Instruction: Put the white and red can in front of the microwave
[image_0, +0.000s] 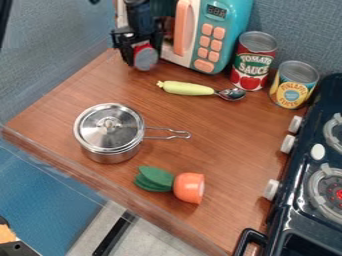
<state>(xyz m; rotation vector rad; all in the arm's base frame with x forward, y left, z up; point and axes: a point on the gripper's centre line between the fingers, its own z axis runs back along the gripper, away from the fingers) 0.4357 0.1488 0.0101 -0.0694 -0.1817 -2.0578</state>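
Observation:
The black gripper (139, 49) hangs at the upper left, in front of the left part of the teal and white toy microwave (232, 15). It is shut on a small white and red can (145, 58), with one finger on each side. The can is tipped so that its round grey end faces the camera, low over or touching the wooden counter; which of these I cannot tell. The gripper hides much of its body and part of the microwave front.
A yellow-handled spoon (190, 89) lies before the microwave. Tomato sauce (253, 61) and pineapple (294, 85) cans stand to its right. A lidded metal pot (109, 132) is at left centre, an orange and green toy (188, 187) nearer the front, and a dark stove (314, 165) at right.

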